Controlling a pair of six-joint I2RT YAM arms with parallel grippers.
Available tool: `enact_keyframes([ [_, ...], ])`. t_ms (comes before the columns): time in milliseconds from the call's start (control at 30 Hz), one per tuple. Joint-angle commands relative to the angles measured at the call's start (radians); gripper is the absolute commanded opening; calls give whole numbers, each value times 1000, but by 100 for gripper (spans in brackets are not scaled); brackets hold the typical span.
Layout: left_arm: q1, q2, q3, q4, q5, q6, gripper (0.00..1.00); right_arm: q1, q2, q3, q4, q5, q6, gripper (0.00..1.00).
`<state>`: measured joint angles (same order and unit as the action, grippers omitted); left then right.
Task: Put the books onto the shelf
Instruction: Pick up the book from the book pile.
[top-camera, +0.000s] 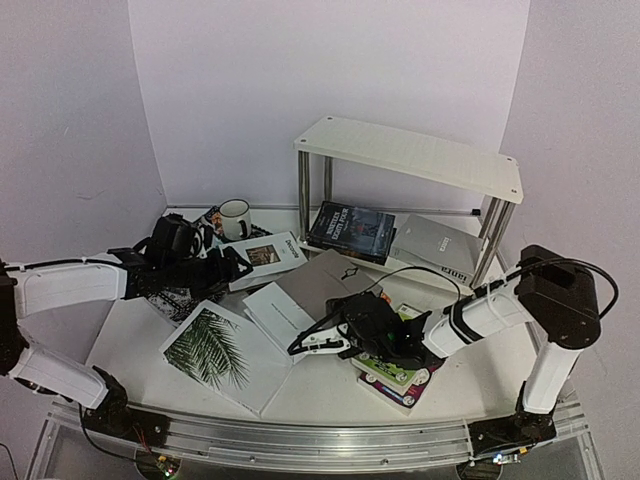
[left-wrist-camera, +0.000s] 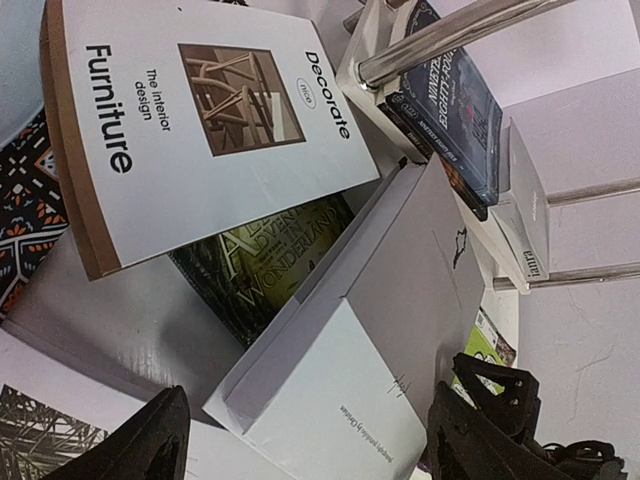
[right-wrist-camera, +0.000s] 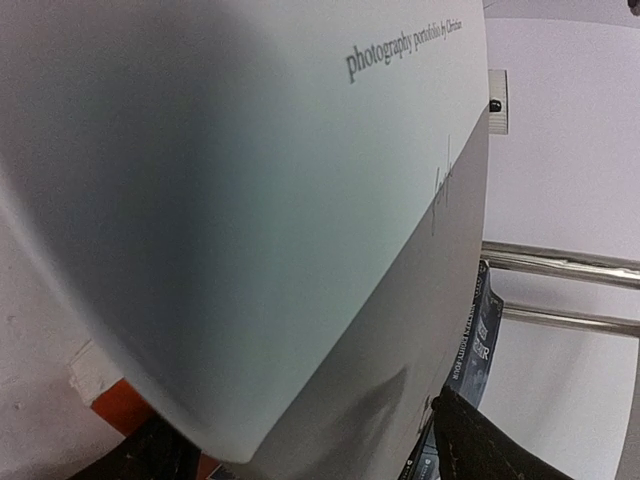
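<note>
Straddling the grey-and-white photography book (top-camera: 310, 290), the right gripper (top-camera: 315, 345) stands wide, one finger on each side of it; contact cannot be confirmed.

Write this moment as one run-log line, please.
left gripper open, holding nothing | right gripper at edge of photography portfolio book, grip unclear | shelf lower tier: Nineteen Eighty-Four book, grey book

Photography book (right-wrist-camera: 300, 200): near end blurred, cropped by the right wrist frame; Wonderland book (left-wrist-camera: 265, 265): largely hidden under the Furniture book (left-wrist-camera: 200, 130); stacked books (top-camera: 400, 380): titles illegible, partly covered by the right arm (top-camera: 470, 320).
</note>
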<state>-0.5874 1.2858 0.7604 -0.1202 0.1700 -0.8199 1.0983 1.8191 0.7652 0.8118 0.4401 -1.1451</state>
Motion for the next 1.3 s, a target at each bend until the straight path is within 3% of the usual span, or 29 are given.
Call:
enact_keyframes([
  [0, 20, 49, 80, 61, -3, 11, 83, -9, 49, 37, 64, 23, -46, 79],
  [267, 40, 87, 147, 64, 39, 18, 82, -8, 190, 4, 371, 71, -218, 84],
  [367, 44, 64, 148, 57, 33, 25, 82, -8, 219, 7, 402, 77, -241, 82],
  [733, 45, -96, 172, -27, -20, 44, 82, 21, 161, -16, 531, 132, -327, 61],
  [1000, 45, -160, 221, -109, -64, 71, 82, 91, 50, -30, 533, 207, -369, 35],
  [1267, 44, -196, 233, -143, -84, 84, 82, 162, -48, -39, 532, 276, -432, 34],
])
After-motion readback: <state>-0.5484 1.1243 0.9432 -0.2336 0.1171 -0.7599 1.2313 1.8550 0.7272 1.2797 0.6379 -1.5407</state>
